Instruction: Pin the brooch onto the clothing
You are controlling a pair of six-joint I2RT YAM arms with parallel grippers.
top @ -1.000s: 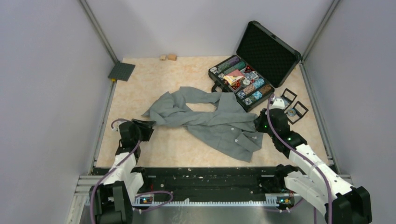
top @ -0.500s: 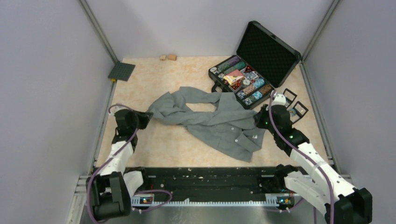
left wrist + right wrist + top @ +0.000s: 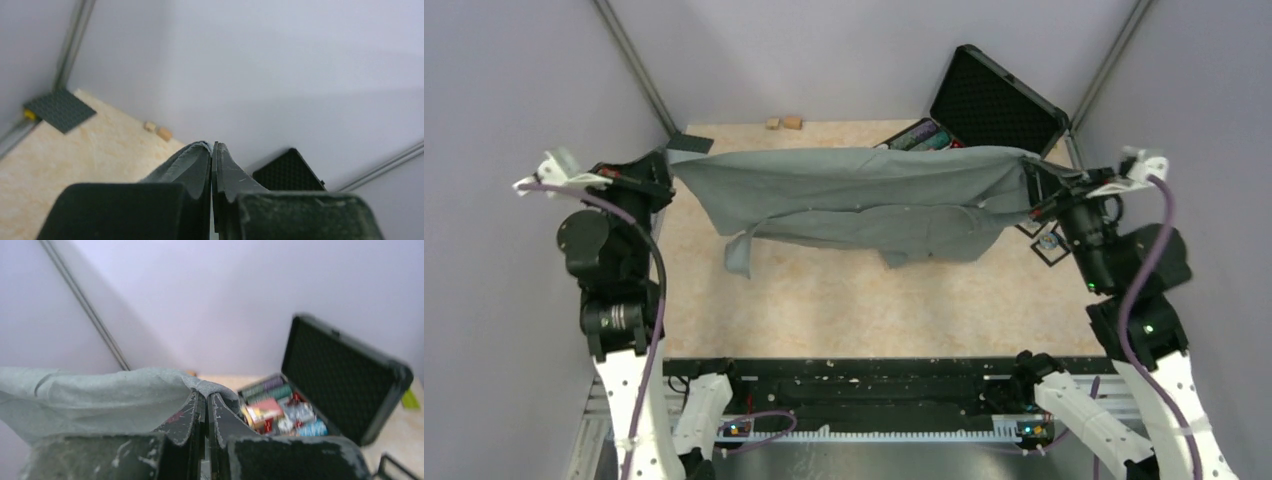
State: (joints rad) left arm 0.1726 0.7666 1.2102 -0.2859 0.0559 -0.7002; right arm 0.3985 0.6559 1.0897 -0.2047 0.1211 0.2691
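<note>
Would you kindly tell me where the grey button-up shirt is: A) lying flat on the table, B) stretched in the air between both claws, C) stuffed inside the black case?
B: the grey button-up shirt hangs stretched between the left claw and the right claw, each shut on an end.

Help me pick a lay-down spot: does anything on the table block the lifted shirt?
At the right, yes. The shirt hangs between the left gripper and right gripper; an open case stands behind its right end, and small black frames lie near that gripper. The near middle of the table shows nothing.
</note>
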